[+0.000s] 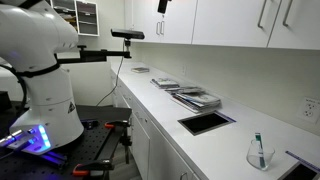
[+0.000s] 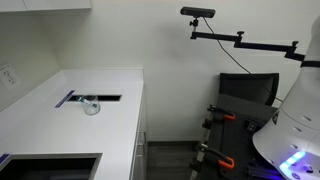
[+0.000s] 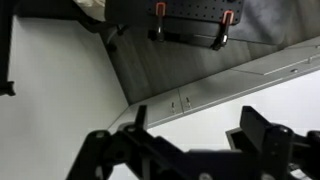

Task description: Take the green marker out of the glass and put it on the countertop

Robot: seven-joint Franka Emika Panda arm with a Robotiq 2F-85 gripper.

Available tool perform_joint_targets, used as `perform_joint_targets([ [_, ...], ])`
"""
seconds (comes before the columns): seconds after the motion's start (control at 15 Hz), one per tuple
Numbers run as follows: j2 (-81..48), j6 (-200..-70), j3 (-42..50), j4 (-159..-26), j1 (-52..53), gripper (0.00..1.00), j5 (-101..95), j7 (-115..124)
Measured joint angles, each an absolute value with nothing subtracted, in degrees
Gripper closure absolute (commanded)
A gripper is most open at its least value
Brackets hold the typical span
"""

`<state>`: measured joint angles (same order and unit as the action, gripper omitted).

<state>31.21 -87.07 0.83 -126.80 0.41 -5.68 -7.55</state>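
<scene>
Green marker (image 1: pixel 258 146) is in the glass (image 1: pixel 260 155), leaning strongly against the rim. Its pale body is inside and the light green top pokes above the rim. Glass stands on the white surface (image 1: pixel 165 108), approx midway btw front edge & wall-side edge, toward the end of the surface away from the robot base (image 1: pixel 40 90).

It sits btw two dark rectangular cut-outs. The first cut-out (image 1: pixel 205 122) is well apart from it on the robot side. The second cut-out (image 1: pixel 303 160) is near it, at the far end of the surface. In an exterior view from the robot's end, the glass (image 2: pixel 91 104) shows right against the rim of that second cut-out (image 2: pixel 100 97); the marker shows there as a small blue-green stick.

Gripper (image 3: pixel 185 150) shows in the wrist view, dark & blurred along the bottom. Its fingers (image 3: pixel 265 130) are spread wide apart w/ nothing btw them. Past it are grey floor (image 3: pixel 170 60) & a strip of white cabinet fronts (image 3: pixel 225 85).

Flat stacks of papers (image 1: pixel 195 98) lie on the surface btw the first cut-out & the robot-side end, more toward the wall-side edge. A wall outlet (image 1: pixel 310 108) is above the far end. A camera on a boom (image 1: pixel 127 35) hangs near the robot, and a black chair (image 2: pixel 245 95) stands off the surface beside the robot base.
</scene>
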Motion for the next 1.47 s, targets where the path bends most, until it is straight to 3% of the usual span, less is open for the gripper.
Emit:
perform_joint_targets([
  [0.27,26.48,-93.93,1.30,-126.83,0.56,0.00,-3.50,-7.32],
  [0.73,-2.88,-121.87,0.52,-118.20,1.70,0.00,-1.41,-11.48],
  [1.07,-18.65,-120.30,-0.62,-104.13,1.85,0.00,-3.16,-13.41],
  [1.47,-21.10,-115.86,-0.40,-99.76,2.11,0.00,-5.63,-9.56],
])
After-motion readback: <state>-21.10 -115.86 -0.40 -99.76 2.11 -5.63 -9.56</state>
